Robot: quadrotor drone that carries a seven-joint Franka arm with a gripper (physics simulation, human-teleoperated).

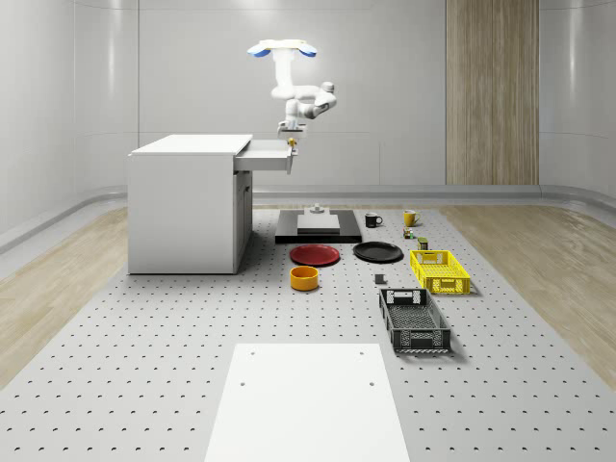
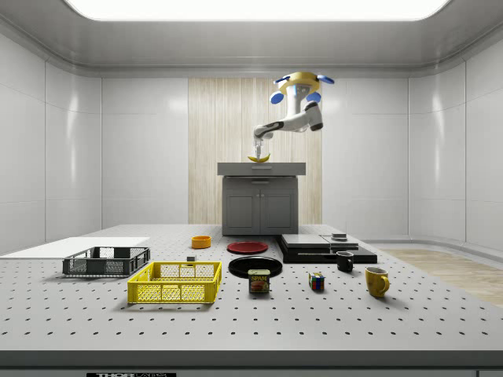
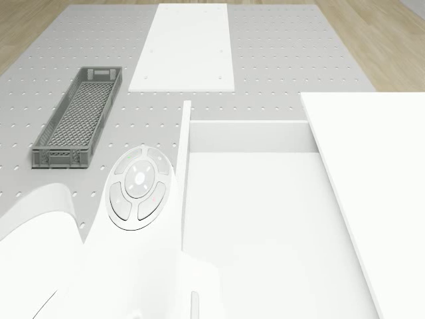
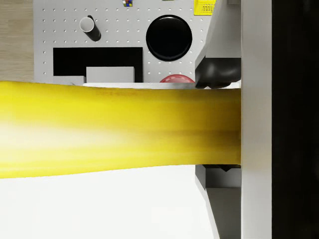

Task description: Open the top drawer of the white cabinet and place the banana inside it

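The white cabinet (image 1: 183, 207) stands at the whole-scene view's left with its top drawer (image 1: 265, 157) pulled out. The drone (image 1: 282, 48) hovers above the drawer's outer end, arm bent downward. My gripper (image 1: 290, 141) is shut on the yellow banana (image 1: 290, 143), just above the drawer's front edge. In the side view the banana (image 2: 258, 158) hangs under the gripper (image 2: 257, 151) right over the drawer's front edge. The wrist view has the banana (image 4: 114, 129) lying crosswise, clamped between dark fingertips (image 4: 218, 73). The drawer's white inside (image 3: 252, 219) lies below the drone.
On the floor beside the cabinet lie a red plate (image 1: 315, 254), black plate (image 1: 377, 252), orange bowl (image 1: 304, 278), yellow crate (image 1: 439, 270), grey crate (image 1: 414, 320), two mugs and a black platform (image 1: 318, 227). A white panel (image 1: 303, 399) lies in front.
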